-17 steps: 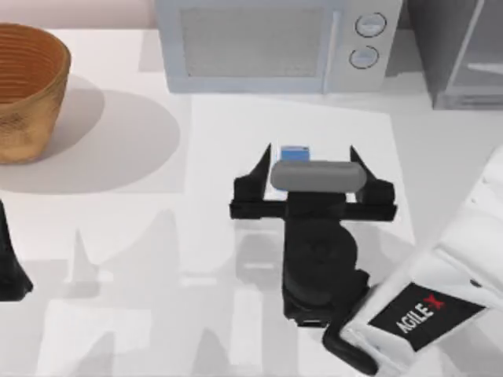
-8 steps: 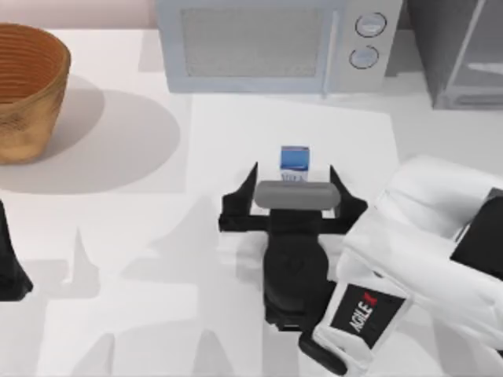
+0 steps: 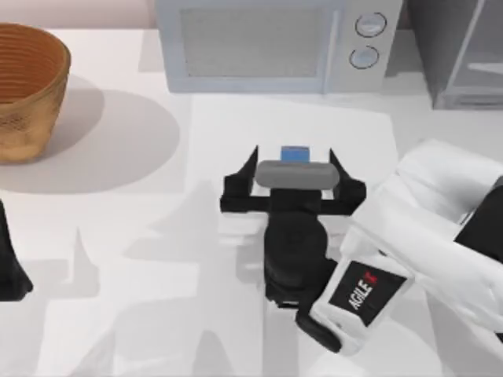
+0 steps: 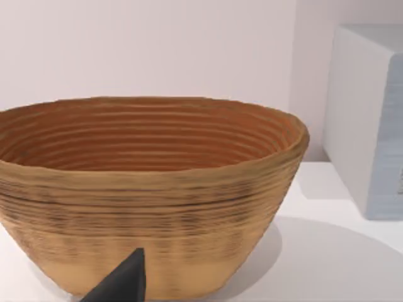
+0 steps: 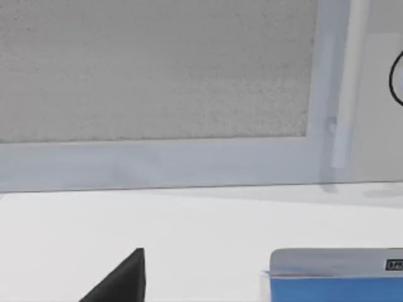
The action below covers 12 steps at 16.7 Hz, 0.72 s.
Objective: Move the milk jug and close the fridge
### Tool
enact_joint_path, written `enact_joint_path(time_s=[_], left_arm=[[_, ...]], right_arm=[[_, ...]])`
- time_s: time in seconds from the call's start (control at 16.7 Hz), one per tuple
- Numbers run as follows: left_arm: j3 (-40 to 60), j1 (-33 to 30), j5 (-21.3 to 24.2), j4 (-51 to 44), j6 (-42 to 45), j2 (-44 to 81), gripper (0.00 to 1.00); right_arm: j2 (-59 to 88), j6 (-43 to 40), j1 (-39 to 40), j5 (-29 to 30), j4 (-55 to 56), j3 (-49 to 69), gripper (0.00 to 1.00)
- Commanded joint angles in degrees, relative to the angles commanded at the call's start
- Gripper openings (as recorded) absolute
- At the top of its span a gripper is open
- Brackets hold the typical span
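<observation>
The small rectangular milk jug (image 3: 295, 154), showing its blue top, stands upright on the white table (image 3: 118, 236) in front of the light-grey microwave (image 3: 275, 43). The right gripper (image 3: 293, 161) hangs over it with fingers spread wide, one on each side of the carton.

The left gripper (image 3: 12, 271) is parked at the table's left edge near the woven brown basket (image 3: 27, 90); I cannot tell its opening.

The grey fridge (image 3: 464, 51) is at the back right.

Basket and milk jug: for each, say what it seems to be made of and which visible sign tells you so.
The basket looks like woven wicker or coiled fibre with a matt finish: tan walls ringed by fine horizontal ridges. The milk jug looks like printed card, a carton: flat faces, a straight edge and a smooth blue top, though the rendering leaves the finish open.
</observation>
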Motion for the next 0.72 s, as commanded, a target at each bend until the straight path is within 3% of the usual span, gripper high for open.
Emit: enact_joint_path(time_s=[0.36,0.72], left_arm=[[0.0,0.0,0.0,0.0,0.0,0.0,1.0],[0.0,0.0,0.0,0.0,0.0,0.0,1.0]], right_arm=[[0.8,-0.1,-1.8,-1.8,-1.5,2.3,1.0],[0.8,-0.1,-1.8,-1.8,-1.5,2.3,0.55]])
